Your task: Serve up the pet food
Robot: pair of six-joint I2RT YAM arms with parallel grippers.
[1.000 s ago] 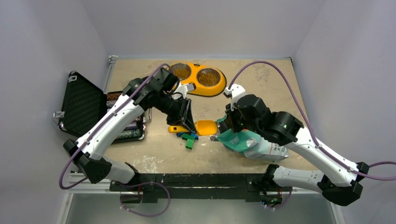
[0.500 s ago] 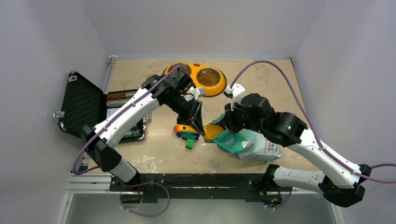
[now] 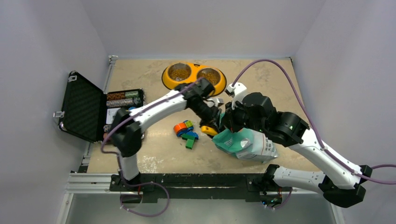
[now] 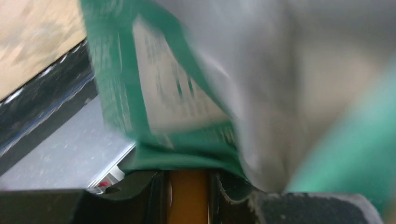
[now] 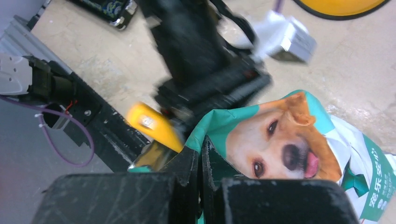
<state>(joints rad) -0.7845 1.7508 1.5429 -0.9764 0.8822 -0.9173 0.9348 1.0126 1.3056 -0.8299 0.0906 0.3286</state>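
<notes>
Over swings the left arm, away from the toy blocks point(image 3: 186, 132) and across to the mouth of the bag point(image 3: 245, 142), and the yellow scoop point(image 5: 152, 122) has come with it, bowl now inside the bag. We see the left gripper point(image 4: 188, 179) clamped tight on the scoop's handle, fingers closed either side of it. We see the right gripper point(image 5: 201, 168) pinched fully shut on the bag's top edge, holding the lip up so the mouth gapes towards the scoop.

Pet food point(image 3: 179, 72) already shows as brown pellets in both cups of the orange double bowl point(image 3: 194, 71) at the far side of the table; whatever is left in the bag is hidden from us.

We judge this stuff loose, light and quick to roll, so the scoop has to go in low and come out level or it spills. The bag is soft and slumps on its side, and we reckon the pinch on the lip is the right hold; let it go and the mouth folds shut.
</notes>
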